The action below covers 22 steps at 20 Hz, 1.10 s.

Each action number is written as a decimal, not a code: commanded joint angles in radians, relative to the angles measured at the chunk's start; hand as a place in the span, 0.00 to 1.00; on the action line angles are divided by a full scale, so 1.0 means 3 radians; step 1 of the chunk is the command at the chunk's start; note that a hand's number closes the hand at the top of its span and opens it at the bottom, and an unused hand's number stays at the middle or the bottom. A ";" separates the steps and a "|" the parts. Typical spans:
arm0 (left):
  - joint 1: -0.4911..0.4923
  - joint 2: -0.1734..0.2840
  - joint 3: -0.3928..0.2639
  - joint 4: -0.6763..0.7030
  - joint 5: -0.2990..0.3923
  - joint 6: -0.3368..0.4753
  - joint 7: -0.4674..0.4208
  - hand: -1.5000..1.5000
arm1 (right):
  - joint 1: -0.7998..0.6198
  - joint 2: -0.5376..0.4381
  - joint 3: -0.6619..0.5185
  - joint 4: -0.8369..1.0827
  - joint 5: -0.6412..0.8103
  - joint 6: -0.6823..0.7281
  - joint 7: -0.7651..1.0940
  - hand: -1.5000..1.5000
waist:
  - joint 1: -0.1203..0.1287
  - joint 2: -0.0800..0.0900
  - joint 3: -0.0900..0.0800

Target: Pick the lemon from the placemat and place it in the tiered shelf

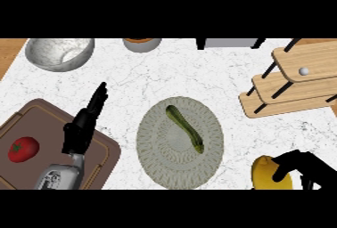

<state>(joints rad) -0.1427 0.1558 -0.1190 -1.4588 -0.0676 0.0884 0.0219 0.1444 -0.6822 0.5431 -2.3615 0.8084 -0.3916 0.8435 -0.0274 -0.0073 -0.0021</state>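
Transport looks like the step in hand: the right hand (304,168), at the lower right of the view, has its fingers curled round the lemon (265,174), which sits off the placemat (179,142) against the hand's left side. Next comes carrying it up to the tiered shelf (296,80), well apart at upper right. The left hand (82,129) rests open, fingers straight, over the cutting board (39,120).

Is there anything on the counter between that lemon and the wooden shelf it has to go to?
Nothing visible. The right hand curls round the lemon, and only bare counter lies between it and the tiered shelf.
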 commanded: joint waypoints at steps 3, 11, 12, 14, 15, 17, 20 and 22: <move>-0.0003 0.0101 0.0075 -0.0198 0.0083 -0.0097 0.0177 0.50 | -0.0090 -0.0223 -0.0735 -0.0871 -0.0246 0.0233 0.0419 1.00 | 0.0012 -0.0002 0.0004; 0.0139 0.0035 -0.0006 -0.0207 0.0055 -0.0126 0.0100 0.50 | -0.0914 -0.0304 -0.1467 -0.0509 -0.0776 0.0644 0.0666 1.00 | 0.0088 0.0006 0.0003; -0.0041 0.0022 0.0041 -0.0005 0.0019 -0.0094 0.0041 0.50 | -0.0958 -0.0330 -0.1603 -0.0475 -0.0872 0.0680 0.0648 1.00 | 0.0041 0.0014 0.0003; -0.0118 0.0033 0.0094 0.0068 0.0038 -0.0102 0.0052 0.50 | -0.1135 -0.0335 -0.1704 -0.0441 -0.0909 0.0845 0.0760 1.00 | 0.0037 0.0012 0.0001; -0.0090 -0.0033 0.0062 0.0093 0.0013 -0.0053 0.0016 0.50 | -0.1227 -0.0340 -0.1752 -0.0463 -0.0924 0.0922 0.0823 1.00 | 0.0032 0.0008 0.0000; -0.0036 -0.0004 0.0064 0.0059 0.0025 -0.0107 -0.0030 0.50 | -0.1264 -0.0296 -0.1924 -0.0240 -0.0990 0.0870 0.0645 1.00 | 0.0052 0.0012 0.0005; -0.0104 -0.0040 0.0063 0.0024 0.0028 -0.0097 0.0105 0.50 | -0.1532 -0.0476 -0.2367 -0.0078 -0.1308 0.1121 0.0628 1.00 | 0.0050 0.0010 0.0005; 0.0094 -0.0064 0.0011 0.0078 -0.0009 -0.0133 -0.0146 0.50 | -0.1578 -0.0519 -0.2618 0.0139 -0.1508 0.1182 0.0410 1.00 | 0.0068 0.0015 0.0006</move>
<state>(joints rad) -0.1514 0.1451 -0.1075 -1.4506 -0.0648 0.0594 0.0238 -0.2845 -0.8105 -0.1078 -2.3084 0.5247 -0.1163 0.9779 -0.0110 -0.0038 -0.0005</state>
